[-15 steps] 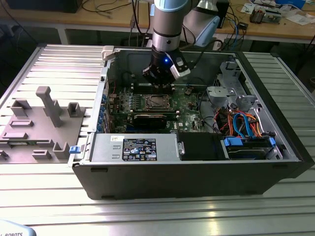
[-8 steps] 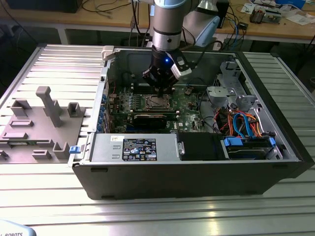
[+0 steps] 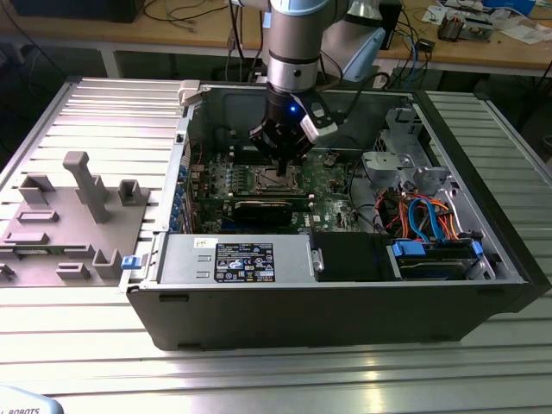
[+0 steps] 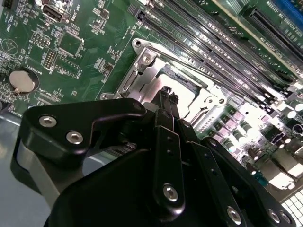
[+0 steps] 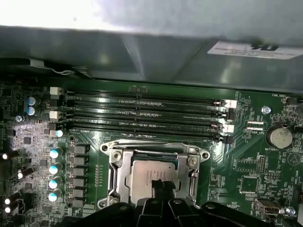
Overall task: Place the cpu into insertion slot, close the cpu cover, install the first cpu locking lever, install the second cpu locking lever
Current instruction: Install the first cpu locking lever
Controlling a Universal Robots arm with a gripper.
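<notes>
Here the hand point(image 5: 158, 189) hangs right over the cpu point(image 5: 147, 177), lower centre of frame; its fingers pinched together, apparently to press; cpu cover point(image 5: 118, 177) frames the seated chip.

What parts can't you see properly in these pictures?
- Near edge of the cpu: in the first wrist view, the tool covers it.
- Socket: in the exterior view, the tool hangs over it, and the chip is too small to make out.
- Socket's near half: in the second wrist view, the tool's black body blocks it.
</notes>
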